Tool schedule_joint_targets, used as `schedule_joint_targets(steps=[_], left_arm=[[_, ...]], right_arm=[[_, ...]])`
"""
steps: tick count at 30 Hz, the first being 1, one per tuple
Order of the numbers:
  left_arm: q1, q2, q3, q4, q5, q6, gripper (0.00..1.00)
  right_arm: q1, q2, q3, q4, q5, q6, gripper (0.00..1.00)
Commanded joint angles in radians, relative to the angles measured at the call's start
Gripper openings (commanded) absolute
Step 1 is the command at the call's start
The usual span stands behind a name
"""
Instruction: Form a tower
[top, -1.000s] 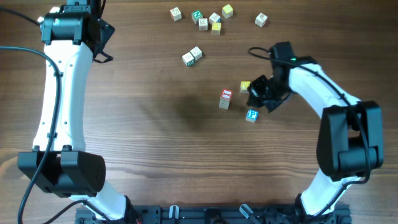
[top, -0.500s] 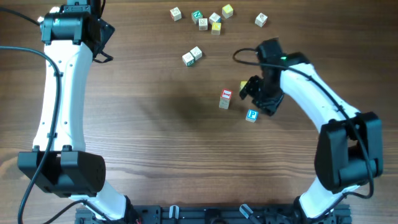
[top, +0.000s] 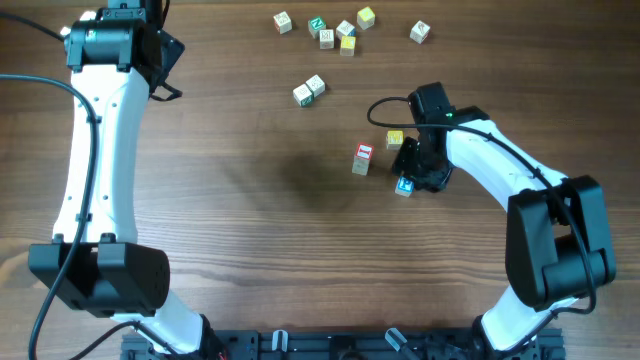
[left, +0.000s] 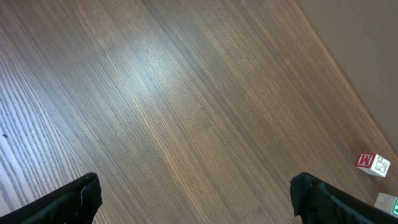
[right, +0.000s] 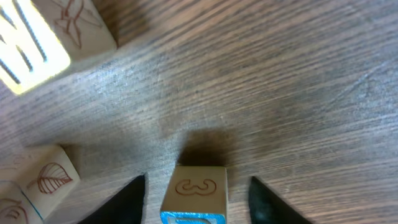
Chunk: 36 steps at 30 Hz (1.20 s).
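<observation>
The tower (top: 362, 158) is standing upright near the middle of the tabletop (top: 250, 200), showing a red lettered face on top. From above, the number of cubes in it cannot be told.

Just right of the tower and slightly nearer the arm bases, a blue-faced cube (top: 404, 187) is lying apart from it. The right gripper (right: 198, 198) is reaching down over this cube. Its 2 fingers (right: 127, 202) are straddling the cube, partly spread, with a sliver of wood showing on each side, so it is gripping nothing.

A yellow-faced cube (top: 395, 139) is also sitting right of the tower, a little farther from the bases than the blue-faced cube and close beside the right arm.

Beyond the tower and to its left, a pair of loose cubes (top: 308, 91) is lying touching. Farther beyond the tower, 7 scattered cubes (top: 345, 30) are resting in a loose row.

The left gripper (left: 194, 186) is hanging well to the left of the tower and beyond it. It is spread wide over bare wood and carrying nothing.
</observation>
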Motion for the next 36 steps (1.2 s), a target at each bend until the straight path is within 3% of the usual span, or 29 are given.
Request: schedule_joint_targets(steps=[1, 3, 8, 11, 13, 19, 21, 25, 30, 36], left_arm=[[0.003, 0.010, 0.004, 0.000, -0.027, 0.013, 1.00], [0.003, 0.010, 0.004, 0.000, -0.027, 0.013, 1.00], [0.003, 0.010, 0.004, 0.000, -0.027, 0.013, 1.00], [0.003, 0.010, 0.004, 0.000, -0.027, 0.013, 1.00], [0.003, 0.010, 0.004, 0.000, -0.027, 0.013, 1.00], [0.003, 0.010, 0.004, 0.000, -0.027, 0.013, 1.00], [0.003, 0.010, 0.004, 0.000, -0.027, 0.013, 1.00], [0.003, 0.010, 0.004, 0.000, -0.027, 0.013, 1.00], [0.003, 0.010, 0.004, 0.000, -0.027, 0.013, 1.00], [0.003, 0.010, 0.004, 0.000, -0.027, 0.013, 1.00]], right_arm=[[0.002, 0.005, -0.012, -0.013, -0.011, -0.068, 0.40], [0.002, 0.005, -0.013, -0.009, -0.011, -0.092, 0.39], [0.002, 0.005, -0.014, -0.009, -0.028, -0.093, 0.11], [0.002, 0.004, 0.023, -0.050, -0.100, -0.098, 0.05], [0.002, -0.002, 0.075, -0.117, -0.100, -0.121, 0.04], [0.002, -0.007, 0.495, -0.515, -0.092, -0.172, 0.04], [0.003, -0.007, 0.617, -0.571, -0.100, -0.172, 0.09], [0.007, 0.006, 0.662, -0.570, -0.100, -0.146, 0.13], [0.114, 0.045, 0.662, -0.474, -0.043, -0.112, 0.14], [0.193, 0.115, 0.662, -0.391, 0.058, -0.031, 0.10]])
